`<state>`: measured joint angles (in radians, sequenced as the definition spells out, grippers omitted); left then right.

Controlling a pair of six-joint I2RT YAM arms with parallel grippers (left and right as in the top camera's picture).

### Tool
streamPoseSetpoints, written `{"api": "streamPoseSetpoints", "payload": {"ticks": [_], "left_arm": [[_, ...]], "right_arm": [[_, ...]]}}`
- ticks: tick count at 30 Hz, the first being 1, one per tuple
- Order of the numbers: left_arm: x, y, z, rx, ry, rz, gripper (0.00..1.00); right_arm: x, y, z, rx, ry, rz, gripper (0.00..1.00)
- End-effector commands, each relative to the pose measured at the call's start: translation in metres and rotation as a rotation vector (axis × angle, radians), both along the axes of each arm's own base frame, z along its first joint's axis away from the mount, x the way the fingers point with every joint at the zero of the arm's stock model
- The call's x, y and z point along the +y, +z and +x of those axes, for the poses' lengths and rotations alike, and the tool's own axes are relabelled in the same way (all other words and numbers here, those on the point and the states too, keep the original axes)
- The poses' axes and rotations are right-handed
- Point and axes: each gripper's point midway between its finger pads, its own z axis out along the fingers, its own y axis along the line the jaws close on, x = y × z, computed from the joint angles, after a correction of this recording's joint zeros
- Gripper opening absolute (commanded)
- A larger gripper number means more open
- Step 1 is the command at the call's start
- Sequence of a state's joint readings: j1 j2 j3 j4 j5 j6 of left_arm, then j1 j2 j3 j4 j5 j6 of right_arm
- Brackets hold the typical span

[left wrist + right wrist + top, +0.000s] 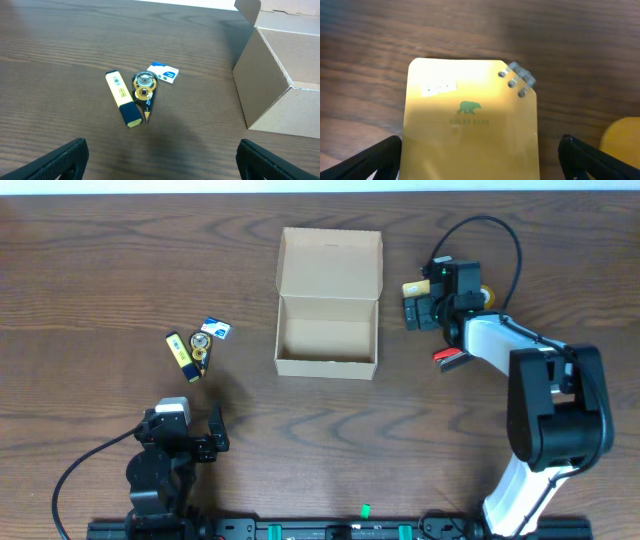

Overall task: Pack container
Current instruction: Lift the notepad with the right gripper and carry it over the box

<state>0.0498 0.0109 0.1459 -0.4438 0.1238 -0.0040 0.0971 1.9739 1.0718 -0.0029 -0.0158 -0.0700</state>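
Container (327,366) — a plain tan cardboard box — sits at the upper centre of the overhead frame, flap lid thrown back toward the top edge and its inside bare, as far as can be seen. To its right in the frame, the right gripper (418,305) hangs over a yellow packet (470,125) printed with a green bear and the words POLAR BEAR. Its jaws are spread wide to either side of the packet and hold nothing. The left gripper (161,161) waits at the lower left of the overhead frame, jaws likewise released and empty, facing a small cluster at mid-left: a yellow highlighter (122,97), a round tape dispenser (144,87) touching it, and a blue-and-white eraser (163,72) just beside.

Packing looks barely begun; the step in hand is probably the first pick, the packet. That would call for lowering, closing on its edges, then carrying it leftward over the box wall.

The packet's near edge runs out of the wrist view. A yellow round thing (622,140) is cut off at the frame's right edge, and a red object (450,358) is half hidden under the arm — I cannot tell what it is.
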Motion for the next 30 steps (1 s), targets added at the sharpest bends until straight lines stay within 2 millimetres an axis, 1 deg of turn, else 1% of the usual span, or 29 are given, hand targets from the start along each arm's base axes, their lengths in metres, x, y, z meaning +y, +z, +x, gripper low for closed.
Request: {"api": "streamPoseSetpoints", "payload": {"ticks": [1, 4, 10, 14, 21, 23, 24, 27, 28, 30], "left_arm": [[0.000, -0.007, 0.000, 0.012, 0.004, -0.007, 0.95], [0.000, -0.007, 0.000, 0.012, 0.004, -0.007, 0.95], [0.000, -0.007, 0.000, 0.012, 0.004, -0.007, 0.95], [0.000, -0.007, 0.000, 0.012, 0.004, -0.007, 0.95], [0.000, -0.007, 0.000, 0.012, 0.004, -0.007, 0.95], [0.000, -0.007, 0.000, 0.012, 0.004, -0.007, 0.95], [0.000, -0.007, 0.000, 0.012, 0.004, -0.007, 0.95], [0.000, -0.007, 0.000, 0.012, 0.004, -0.007, 0.95], [0.000, -0.007, 0.000, 0.012, 0.004, -0.007, 0.95], [0.000, -0.007, 0.000, 0.012, 0.004, -0.007, 0.95]], "right_arm": [[0.002, -0.001, 0.004, 0.001, 0.012, 0.048, 0.99], [0.005, -0.005, 0.003, 0.012, 0.016, 0.060, 0.99], [0.003, -0.015, 0.001, 0.032, 0.012, 0.055, 0.99], [0.003, -0.022, 0.002, 0.033, 0.012, 0.055, 0.95], [0.003, -0.025, 0.003, 0.033, 0.012, 0.055, 0.69], [0.004, -0.025, 0.003, 0.034, 0.009, 0.057, 0.64], [0.004, -0.025, 0.003, 0.035, -0.006, 0.070, 0.63], [0.004, -0.014, 0.007, 0.025, -0.083, 0.131, 0.57], [0.004, -0.007, 0.009, 0.013, -0.101, 0.148, 0.57], [0.005, 0.017, 0.012, -0.028, -0.106, 0.160, 0.55]]}}
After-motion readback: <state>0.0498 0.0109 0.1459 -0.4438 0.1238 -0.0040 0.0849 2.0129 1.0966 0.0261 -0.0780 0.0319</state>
